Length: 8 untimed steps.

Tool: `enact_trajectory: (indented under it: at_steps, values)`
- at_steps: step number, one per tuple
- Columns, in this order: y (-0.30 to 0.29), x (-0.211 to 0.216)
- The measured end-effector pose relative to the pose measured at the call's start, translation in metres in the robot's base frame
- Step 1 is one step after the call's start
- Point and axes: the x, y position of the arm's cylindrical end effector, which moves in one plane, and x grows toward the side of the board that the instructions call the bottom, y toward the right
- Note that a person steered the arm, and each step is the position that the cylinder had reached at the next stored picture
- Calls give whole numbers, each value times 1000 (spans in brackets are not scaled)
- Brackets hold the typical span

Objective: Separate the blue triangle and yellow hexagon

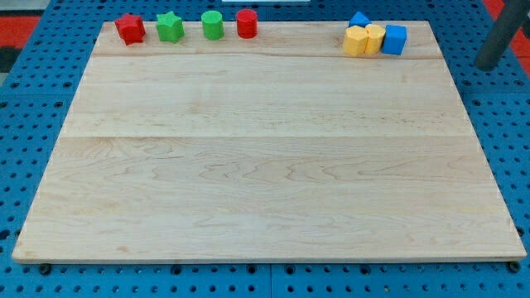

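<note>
Far right on the board point(265, 165), the blue triangle point(358, 19) touches the yellow hexagon point(355, 40), which is why we must part them. Our rod hangs off-board, right of the cluster; its tip's end isn't clear, holding nothing.

**Blocks all hug the top edge**

Yellow hexagon point(355, 41), another yellow block point(374, 38), blue cube point(395, 39) and blue triangle point(359, 19) sit jammed together top right. Red star point(130, 29), green star point(170, 26), green cylinder point(213, 25), red cylinder point(247, 23) line the top left, gaps between. Board point(265, 165) below is wide open.
</note>
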Motion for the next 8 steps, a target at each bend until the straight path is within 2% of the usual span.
enact_trajectory:
  at_steps: [1, 3, 4, 8]
  values:
    - [1, -50]
    - [-57, -88]
    - [-108, -88]
    - [-224, -65]
